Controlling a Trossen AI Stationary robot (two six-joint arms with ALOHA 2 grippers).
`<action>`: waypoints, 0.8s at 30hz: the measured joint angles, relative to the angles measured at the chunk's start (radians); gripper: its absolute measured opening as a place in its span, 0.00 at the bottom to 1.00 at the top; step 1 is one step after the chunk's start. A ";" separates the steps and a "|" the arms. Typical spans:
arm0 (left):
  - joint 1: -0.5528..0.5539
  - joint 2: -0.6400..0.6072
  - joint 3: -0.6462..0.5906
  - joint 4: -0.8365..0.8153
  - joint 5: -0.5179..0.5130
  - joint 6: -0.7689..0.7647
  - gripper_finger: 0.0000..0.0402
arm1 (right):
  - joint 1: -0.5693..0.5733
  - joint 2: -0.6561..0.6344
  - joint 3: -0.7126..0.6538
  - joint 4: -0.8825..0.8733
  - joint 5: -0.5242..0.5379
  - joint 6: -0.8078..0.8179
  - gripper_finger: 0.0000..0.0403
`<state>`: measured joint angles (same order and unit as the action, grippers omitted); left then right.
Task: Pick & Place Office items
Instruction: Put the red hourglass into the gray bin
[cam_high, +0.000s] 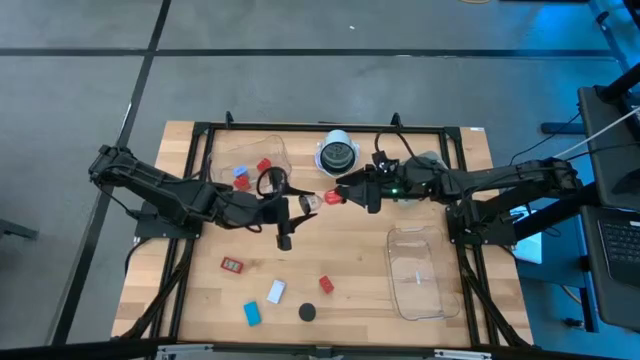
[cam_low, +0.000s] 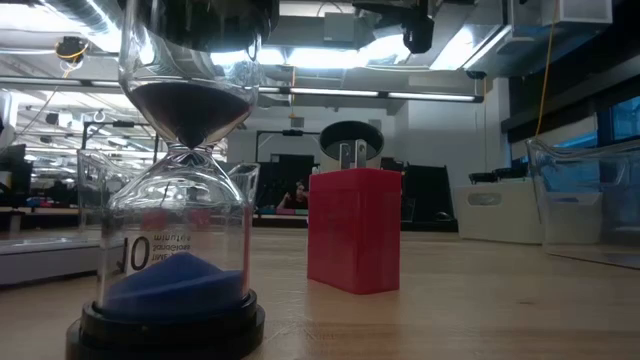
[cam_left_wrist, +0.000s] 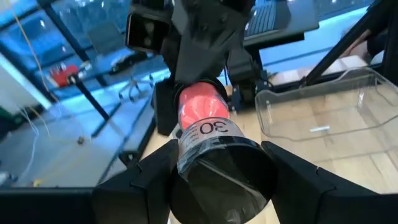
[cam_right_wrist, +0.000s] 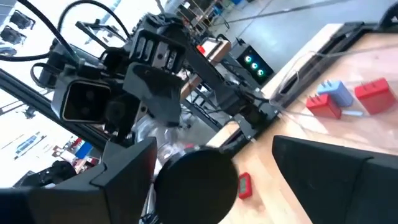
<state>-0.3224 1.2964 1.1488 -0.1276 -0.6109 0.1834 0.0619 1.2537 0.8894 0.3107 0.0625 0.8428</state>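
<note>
Readable marks: "30" in black numerals on the clear-glass sand timer w/ red sand and black end caps (cam_left_wrist: 208, 130), seen in left wrist view, held between two grippers. Low view: "10" in black on the glass of the blue-sand hourglass w/ black base (cam_low: 165, 255); lines of small dark print run beside the number, seen mirrored through the glass, not legible. No other text, brand or sign can be read in high or right wrist views.
</note>
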 joint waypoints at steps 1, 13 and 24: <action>0.002 0.000 0.000 0.011 0.000 0.015 0.52 | -0.002 0.000 0.000 0.009 -0.004 -0.010 0.81; 0.084 0.000 0.000 0.103 0.061 0.110 0.52 | -0.005 0.001 0.000 0.107 -0.078 -0.140 0.83; 0.102 0.000 0.000 0.103 0.086 0.125 0.52 | -0.014 0.001 0.000 0.123 -0.077 -0.198 0.76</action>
<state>-0.2199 1.2964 1.1492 -0.0245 -0.5246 0.3083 0.0483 1.2548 0.8890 0.4336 -0.0143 0.6453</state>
